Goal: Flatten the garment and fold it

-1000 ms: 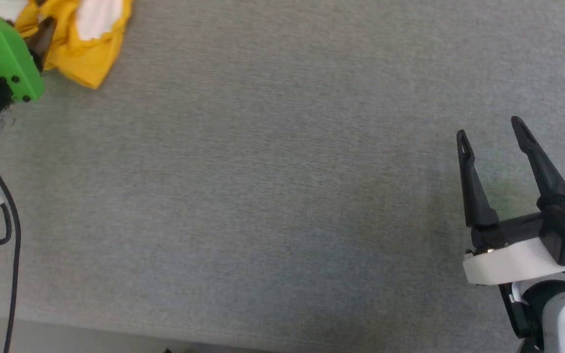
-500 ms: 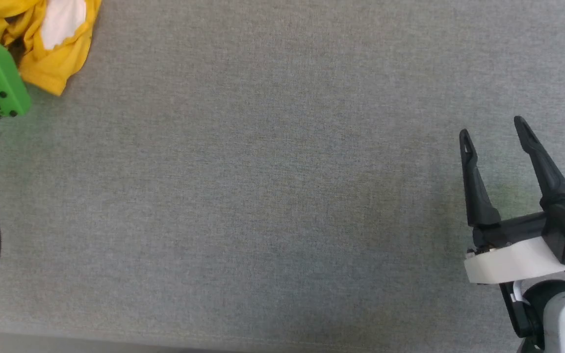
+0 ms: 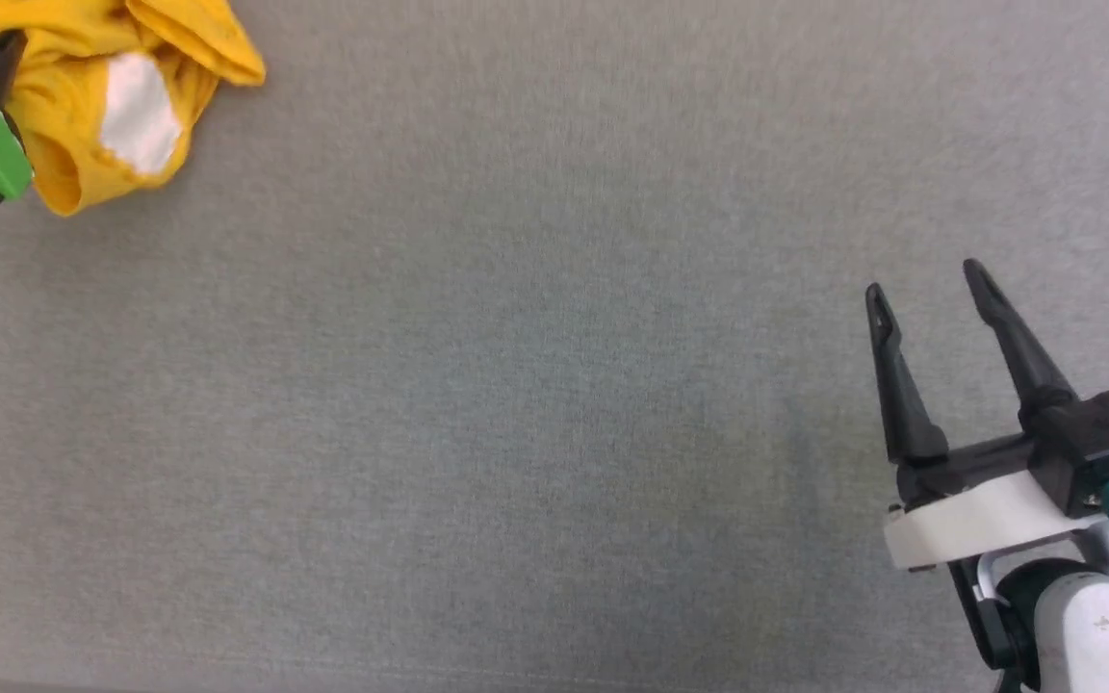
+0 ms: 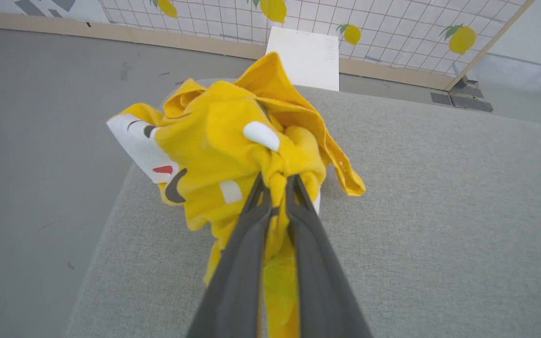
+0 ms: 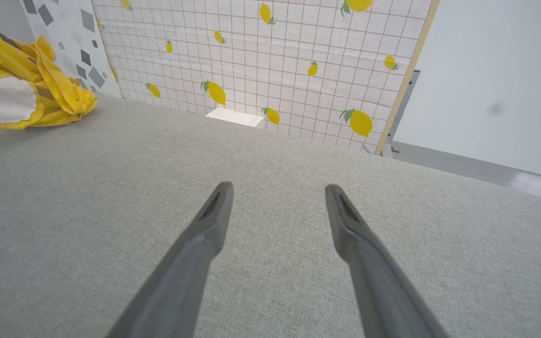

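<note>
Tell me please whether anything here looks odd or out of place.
The garment is a crumpled bunch at a corner of the grey surface, nowhere near flat. The left gripper is shut on one fold; the right gripper stands open over bare surface.

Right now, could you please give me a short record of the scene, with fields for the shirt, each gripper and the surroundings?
shirt: yellow shirt, bunched up near the left edge of the surface, not yet flattened or folded
left gripper: left gripper shut on a fold of the shirt
right gripper: right gripper open, empty, over bare cloth, well apart from the shirt
surface: grey fabric surface
background: panel with a grid and lemon print
</note>
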Available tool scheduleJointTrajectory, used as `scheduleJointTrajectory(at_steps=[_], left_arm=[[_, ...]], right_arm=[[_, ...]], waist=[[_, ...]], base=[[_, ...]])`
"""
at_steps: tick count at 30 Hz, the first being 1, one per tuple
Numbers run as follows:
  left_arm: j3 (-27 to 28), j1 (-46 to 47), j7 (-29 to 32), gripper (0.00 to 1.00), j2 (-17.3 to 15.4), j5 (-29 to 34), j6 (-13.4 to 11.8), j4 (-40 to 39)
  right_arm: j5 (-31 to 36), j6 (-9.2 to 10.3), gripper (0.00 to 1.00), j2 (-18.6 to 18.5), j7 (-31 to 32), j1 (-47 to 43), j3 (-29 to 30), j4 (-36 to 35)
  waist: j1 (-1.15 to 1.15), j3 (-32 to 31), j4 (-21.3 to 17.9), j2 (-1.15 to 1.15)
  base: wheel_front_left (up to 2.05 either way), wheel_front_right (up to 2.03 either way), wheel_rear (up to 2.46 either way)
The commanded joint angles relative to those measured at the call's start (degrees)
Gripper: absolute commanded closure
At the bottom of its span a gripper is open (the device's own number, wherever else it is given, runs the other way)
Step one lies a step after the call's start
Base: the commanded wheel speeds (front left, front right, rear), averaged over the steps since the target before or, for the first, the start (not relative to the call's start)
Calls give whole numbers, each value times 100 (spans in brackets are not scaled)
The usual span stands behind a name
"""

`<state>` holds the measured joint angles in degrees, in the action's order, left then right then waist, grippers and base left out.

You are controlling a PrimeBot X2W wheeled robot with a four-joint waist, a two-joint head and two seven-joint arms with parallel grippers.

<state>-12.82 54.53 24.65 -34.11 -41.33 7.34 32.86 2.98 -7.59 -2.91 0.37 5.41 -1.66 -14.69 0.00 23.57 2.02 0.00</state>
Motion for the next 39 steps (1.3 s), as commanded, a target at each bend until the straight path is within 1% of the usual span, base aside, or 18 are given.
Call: scheduleJointTrajectory(at_steps=[1, 9, 13, 18, 25, 32, 34, 36, 39], left_arm=[[-46, 110, -19, 100, -57, -60, 14, -98], [-445, 6, 165, 100, -117, -440, 14, -758], [-577, -108, 372, 100, 44, -565, -8, -1248], [-687, -121, 604, 100, 350, -834, -33, -1786], [-998, -204, 865, 100, 887, -1216, -33, -2575], [-1463, -575, 924, 100, 1474, -1385, -87, -2960], [-1585, -736, 854, 100, 1612, -1392, -87, -2954], [-1667, -953, 656, 100, 1791, -1394, -94, -2864], [-1812, -1354, 170, 100, 2109, -1313, -90, -2543]], right_arm=[[-67, 10, 0, 3, -68, -65, -22, 66], [-372, 10, 0, 3, -237, -415, -8, 460], [-493, 10, 0, 3, -263, -646, 46, 538], [-603, 10, 0, 3, -273, -860, 116, 562], [-712, 10, 0, 3, -309, -950, 186, 551], [-752, 10, 0, 3, -358, -919, 311, 518], [-761, 10, 0, 3, -370, -902, 336, 523], [-770, 10, 0, 3, -389, -869, 342, 539], [-789, 10, 0, 3, -426, -799, 313, 570]], waist=[[0, -639, -18, 0], [0, -1779, -206, 0], [0, -2270, -312, 0], [0, -2603, -412, 0], [0, -2734, -569, 0], [0, -2546, -677, 0], [0, -2461, -697, 0], [0, -2378, -722, 0], [0, -2228, -774, 0]], base=[[0, 0, 0], [0, 0, 0], [0, 0, 0], [0, 0, 0], [0, 0, 0], [0, 0, 0], [0, 0, 0], [0, 0, 0], [0, 0, 0]])
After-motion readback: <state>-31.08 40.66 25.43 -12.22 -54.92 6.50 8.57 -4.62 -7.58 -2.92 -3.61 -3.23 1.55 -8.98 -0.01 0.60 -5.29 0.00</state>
